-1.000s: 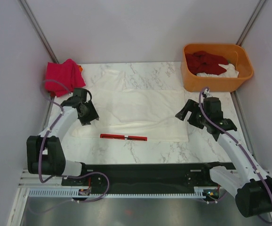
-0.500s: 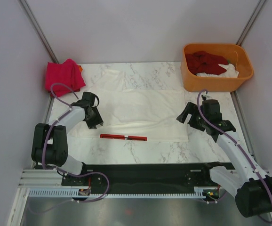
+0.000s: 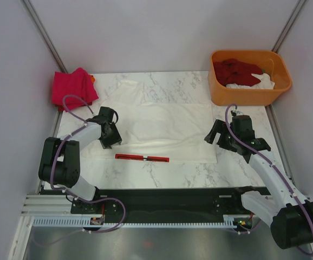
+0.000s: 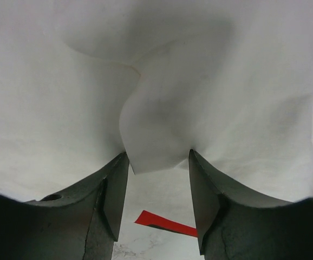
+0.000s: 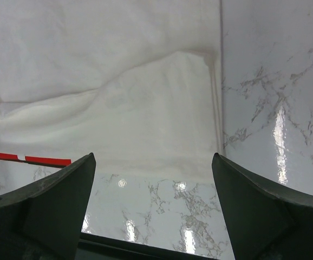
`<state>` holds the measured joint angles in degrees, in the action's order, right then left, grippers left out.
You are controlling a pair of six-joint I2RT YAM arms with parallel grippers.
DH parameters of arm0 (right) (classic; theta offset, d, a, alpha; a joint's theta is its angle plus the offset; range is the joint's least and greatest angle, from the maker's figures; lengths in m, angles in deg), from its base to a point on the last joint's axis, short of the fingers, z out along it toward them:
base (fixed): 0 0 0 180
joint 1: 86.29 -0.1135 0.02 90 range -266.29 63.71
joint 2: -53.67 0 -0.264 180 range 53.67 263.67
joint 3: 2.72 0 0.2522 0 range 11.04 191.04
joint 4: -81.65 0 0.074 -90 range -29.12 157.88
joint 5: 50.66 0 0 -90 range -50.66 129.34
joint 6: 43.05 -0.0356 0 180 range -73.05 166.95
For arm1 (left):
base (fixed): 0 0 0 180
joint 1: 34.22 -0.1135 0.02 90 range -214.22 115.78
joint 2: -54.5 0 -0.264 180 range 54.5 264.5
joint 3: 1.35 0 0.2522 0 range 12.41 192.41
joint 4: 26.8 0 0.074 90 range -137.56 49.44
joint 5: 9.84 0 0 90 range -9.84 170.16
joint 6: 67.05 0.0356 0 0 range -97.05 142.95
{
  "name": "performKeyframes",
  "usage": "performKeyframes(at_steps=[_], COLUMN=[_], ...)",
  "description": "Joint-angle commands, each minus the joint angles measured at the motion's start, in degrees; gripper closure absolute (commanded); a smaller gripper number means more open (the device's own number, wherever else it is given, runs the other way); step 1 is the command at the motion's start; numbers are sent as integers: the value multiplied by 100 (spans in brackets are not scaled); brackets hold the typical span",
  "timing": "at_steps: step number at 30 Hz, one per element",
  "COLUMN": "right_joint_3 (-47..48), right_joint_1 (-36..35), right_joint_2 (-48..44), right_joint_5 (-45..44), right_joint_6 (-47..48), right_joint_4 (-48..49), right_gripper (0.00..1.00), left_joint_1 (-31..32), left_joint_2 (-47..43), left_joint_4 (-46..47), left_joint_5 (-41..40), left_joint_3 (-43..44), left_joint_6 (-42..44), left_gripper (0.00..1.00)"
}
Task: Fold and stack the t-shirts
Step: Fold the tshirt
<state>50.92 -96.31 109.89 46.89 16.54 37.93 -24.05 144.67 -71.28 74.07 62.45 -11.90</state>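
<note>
A large white t-shirt [image 3: 162, 127] lies spread on the marble table, with a red printed strip [image 3: 142, 157] along its near edge. My left gripper [image 3: 112, 136] is low at the shirt's left edge. In the left wrist view it [image 4: 157, 157] is open, with a raised fold of white cloth [image 4: 156, 130] at its fingertips and the red strip [image 4: 164, 223] below. My right gripper [image 3: 213, 132] hovers wide open by the shirt's right edge. In the right wrist view it [image 5: 154, 160] is empty over the shirt's near right corner [image 5: 200, 157]. A folded pink-red t-shirt [image 3: 72, 86] lies at the far left.
An orange plastic tub [image 3: 243, 95] stands at the far right and holds a dark red shirt [image 3: 236, 70] and a white one [image 3: 254, 83]. Grey walls enclose the table on both sides and at the back. A black base rail [image 3: 162, 197] runs along the near edge.
My left gripper has moved right and nearer, onto the white shirt's left edge. My right gripper has shifted slightly nearer. The shirts have not moved.
</note>
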Motion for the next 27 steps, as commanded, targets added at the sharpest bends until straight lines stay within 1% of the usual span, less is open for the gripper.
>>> performKeyframes(at_steps=[1, 2, 5, 8, 9, 10, 13, 16, 19, 27], right_joint_3=[3, 2, -6, 2, 11, 11, -6, -15, -15, -24], right_joint_1=[-26, -35, -26, -35, -35, -35, -35, -26, -35, -26], right_joint_2=[-41, -33, -15, -6, -24, -24, -33, -24, -6, 38], right_joint_5=[-131, -149, -149, -140, -149, -157, -158, -166, -158, -140], right_joint_6=[141, 150, 167, 167, 167, 176, 176, 185, 202, 220], right_joint_4=[-81, -89, -98, -107, -107, -116, -125, -116, -125, -116], right_gripper=[3, 3, 3, 3, 3, 3, 3, 3, 3, 3], left_joint_1=[2, 2, 2, 11, 11, 2, 2, 11, 11, 11], left_joint_2=[97, 88, 88, 132, 124, 124, 36, -78, -245, -386], left_joint_4=[242, 251, 286, 286, 277, 277, 277, 251, 198, 5], left_joint_5=[-375, -393, -446, -428, -394, -385, -341, -262, -191, -270], left_joint_3=[-12, -21, 5, 76, 93, 102, 120, 129, 129, 199], left_joint_6=[-162, -171, -171, -171, -171, -162, -154, -127, -110, -39], left_gripper=[43, 43, 50, 60, 69, 72, 76, 76, 73, 73])
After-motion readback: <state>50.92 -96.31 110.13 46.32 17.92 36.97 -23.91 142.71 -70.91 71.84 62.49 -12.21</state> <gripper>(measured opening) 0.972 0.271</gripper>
